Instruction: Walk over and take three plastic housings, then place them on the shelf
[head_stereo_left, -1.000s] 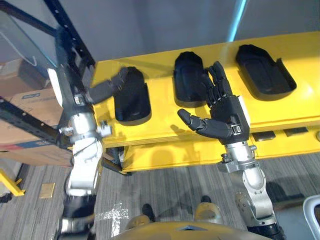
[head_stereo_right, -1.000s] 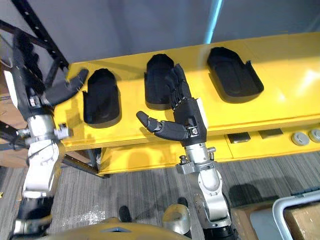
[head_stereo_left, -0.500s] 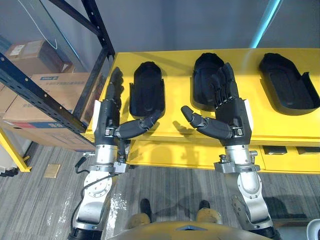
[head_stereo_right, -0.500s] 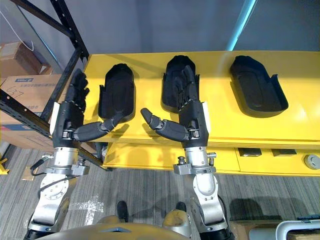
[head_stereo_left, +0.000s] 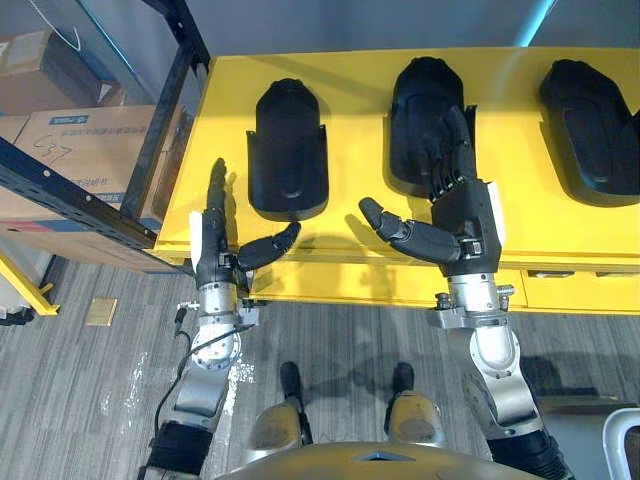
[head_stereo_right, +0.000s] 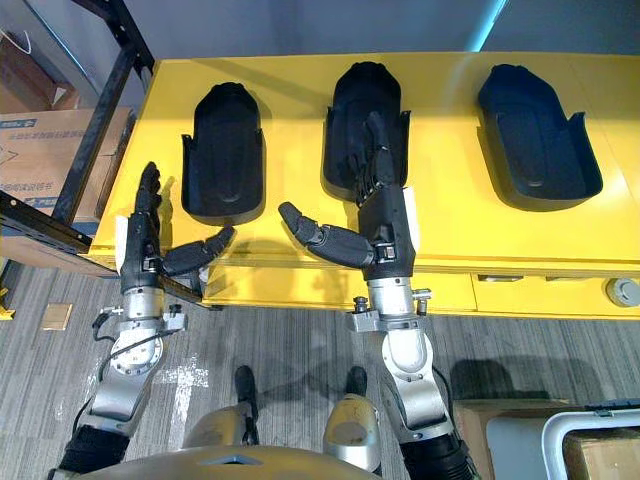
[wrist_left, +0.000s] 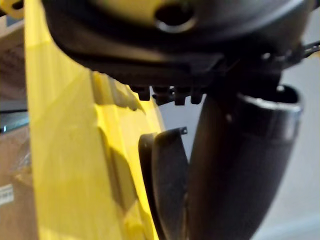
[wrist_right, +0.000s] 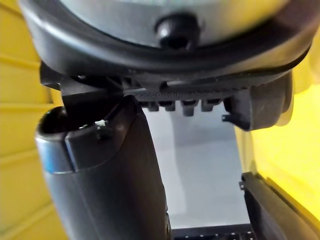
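The left housing (head_stereo_left: 288, 150), the middle housing (head_stereo_left: 425, 105) and the right housing (head_stereo_left: 593, 120), all of black plastic, are laid in a row, well apart, on the yellow bench (head_stereo_left: 350, 225). None is grasped. The left hand (head_stereo_left: 211, 248) is held released at the bench's front edge, near the left housing's near end, with fingers straight and the thumb spread toward it. The right hand (head_stereo_left: 464, 215) is likewise relaxed, its straight fingers stretched over the near end of the middle housing; whether contact is made cannot be told. The housings are judged to be light, stiff, hollow shells with smooth and possibly slippery walls. A hold across the raised side walls is advised, thumb against one and fingers against the other. The shelf rack (head_stereo_left: 163, 120) is seen at the robot's left.
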